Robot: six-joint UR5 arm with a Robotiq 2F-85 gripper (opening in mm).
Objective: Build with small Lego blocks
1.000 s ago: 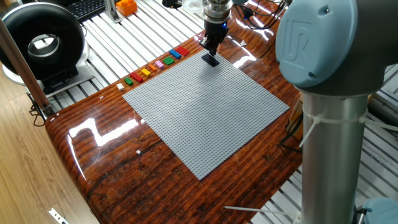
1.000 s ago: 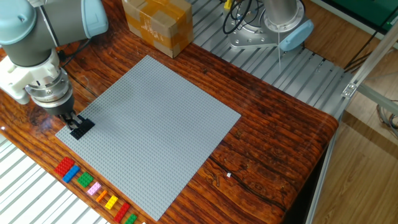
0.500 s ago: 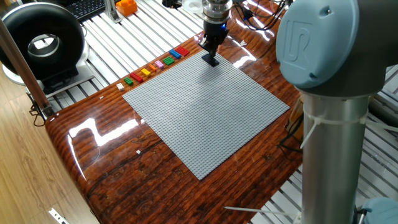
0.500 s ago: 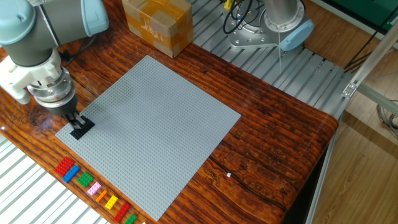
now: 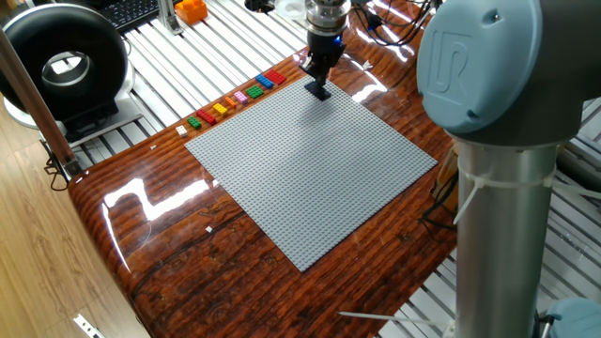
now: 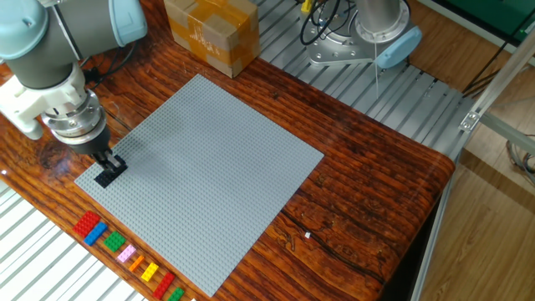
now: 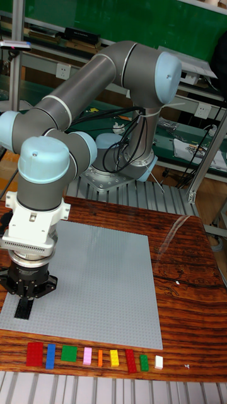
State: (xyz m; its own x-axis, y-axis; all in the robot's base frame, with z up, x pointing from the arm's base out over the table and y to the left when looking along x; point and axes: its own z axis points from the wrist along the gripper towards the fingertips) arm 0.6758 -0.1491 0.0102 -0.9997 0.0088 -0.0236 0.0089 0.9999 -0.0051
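My gripper (image 5: 319,84) (image 6: 105,164) (image 7: 26,304) points straight down at a corner of the large grey baseplate (image 5: 310,169) (image 6: 209,159) (image 7: 101,284). Its narrow fingers are shut and press on top of a dark Lego block (image 5: 320,92) (image 6: 108,174) (image 7: 23,312) that rests on the studs. A row of small Lego blocks (image 5: 235,99) (image 6: 127,253) (image 7: 87,356) lies on the wooden table just off the plate's edge: red, blue, green, pink, orange, yellow, red, green. A tiny white piece (image 7: 159,362) ends the row.
A cardboard box (image 6: 211,33) stands beyond the plate's far corner. An orange plastic object (image 5: 191,10) and a black round device (image 5: 64,66) sit on the slatted bench off the table. The arm's base (image 6: 359,38) and its thick column (image 5: 498,188) flank the table.
The gripper has shifted slightly over the dark block at the plate's corner. The row of blocks has not moved.
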